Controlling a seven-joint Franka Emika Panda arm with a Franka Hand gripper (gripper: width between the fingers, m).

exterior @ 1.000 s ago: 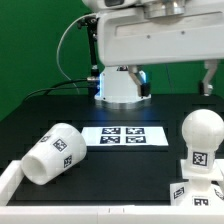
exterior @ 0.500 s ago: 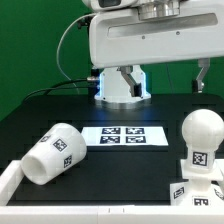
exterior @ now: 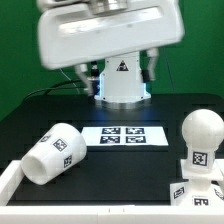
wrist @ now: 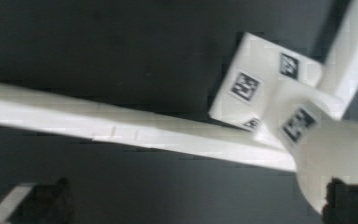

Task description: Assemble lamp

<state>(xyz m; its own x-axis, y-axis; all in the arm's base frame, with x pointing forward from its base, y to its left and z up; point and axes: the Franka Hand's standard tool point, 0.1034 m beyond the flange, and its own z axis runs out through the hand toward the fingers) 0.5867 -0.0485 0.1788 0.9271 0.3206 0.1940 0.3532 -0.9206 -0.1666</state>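
Base [exterior: 190,192] first, nearest the exterior camera: an angular white piece with tags on its faces, its lower part hidden behind the near white rail. It sits on the near side of the marker board [exterior: 122,135], off toward the exterior view's right of it.

Bulb [exterior: 203,135] stands upright directly over the base, round head up, one tag on its stem. I cannot tell whether it is seated in the base or only stands behind it.

White rail [exterior: 10,180] runs along the near table edge, nearer than the marker board and toward the exterior view's left.

Shade [exterior: 55,153] lies on its side just inside that rail, near the marker board on the exterior view's left and not touching it. One tag faces up.

Marker board itself lies flat on the black table [exterior: 40,112], tags up, between the shade and the bulb.

Just beyond the marker board stands the white pedestal [exterior: 122,88] with its triangle sticker. Above it, my arm [exterior: 100,35] fills the top of the exterior view as a big white housing, hanging in the air clear of all three lamp parts.

Wrist view: my gripper [wrist: 197,203] is spread wide. The two dark fingertips [wrist: 43,200] sit at opposite edges of the picture, with only dark table between them and nothing held. The same view shows the rail as a long diagonal bar, the tagged base just beside it, and the bulb's round head, blurred, next to the base.
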